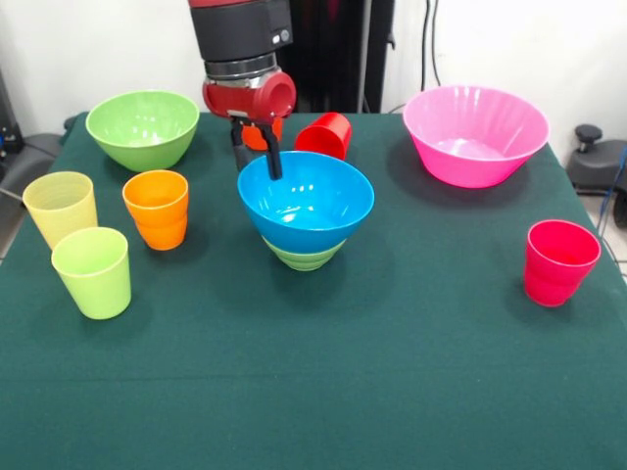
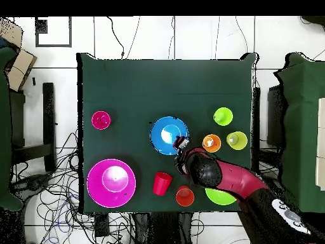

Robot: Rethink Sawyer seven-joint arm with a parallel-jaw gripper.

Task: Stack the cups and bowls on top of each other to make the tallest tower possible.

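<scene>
Blue bowl [image 1: 306, 201] sits nested on the small light green bowl [image 1: 303, 255] near the middle of the tabletop [image 1: 392, 392], and that two-piece tower is all that's built so far. The gripper [image 1: 257, 152] hangs right at the blue bowl's far rim, one dark finger [image 1: 273, 152] reaching down over the rim and the other behind it, but it is open, not clamped on that rim, though any contact is hard to see.

Here's the danger: the blue bowl is much wider than the little green one beneath, so any sideways tug from the gripper could tip or slide the whole stack. If the fingers draw back unevenly, the bowl could rock off its perch.

Crowding is another worry. A red cup [image 1: 326, 134] lies on its side just behind the gripper, with an orange cup [image 1: 263, 132] tucked behind the fingers; a lift or swing could knock either one rolling toward the far edge.

Elsewhere, the large pink bowl [image 1: 476, 134] waits at the far corner, the large light green bowl [image 1: 143, 128] at the other far corner, and another orange cup [image 1: 157, 208], pale yellow cup [image 1: 61, 207], lime green cup [image 1: 92, 271] and pinkish-red cup [image 1: 559, 260] stand well apart nearer the side edges.
</scene>
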